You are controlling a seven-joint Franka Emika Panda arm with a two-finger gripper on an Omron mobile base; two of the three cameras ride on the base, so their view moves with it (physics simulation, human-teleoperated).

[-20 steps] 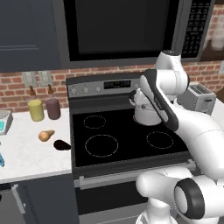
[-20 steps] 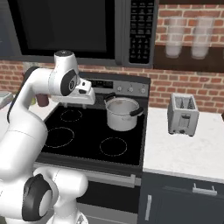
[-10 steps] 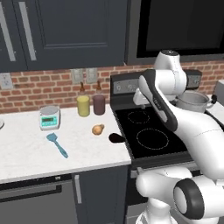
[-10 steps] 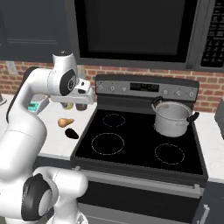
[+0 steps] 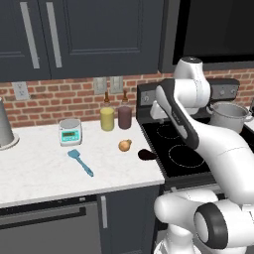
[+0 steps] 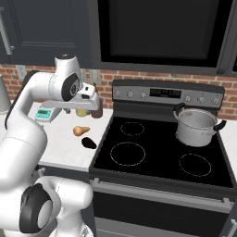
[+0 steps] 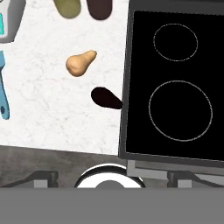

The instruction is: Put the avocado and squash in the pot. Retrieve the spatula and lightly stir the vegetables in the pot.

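Claw (image 6: 95,102) open above counter; squash (image 7: 80,63) neck points toward stove (image 7: 175,83).

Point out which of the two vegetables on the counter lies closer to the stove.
The avocado, the dark egg-shaped one right beside the stove's edge. The tan squash lies farther back on the counter.

A home kitchen, black glass-top stove (image 6: 157,159) with ringed burners below the pincer (image 6: 95,105), white marble counter (image 5: 44,171) beside it, red brick backsplash (image 5: 54,101), dark panelled cabinets (image 5: 84,37) above, black built-in microwave (image 6: 159,32) over the stove
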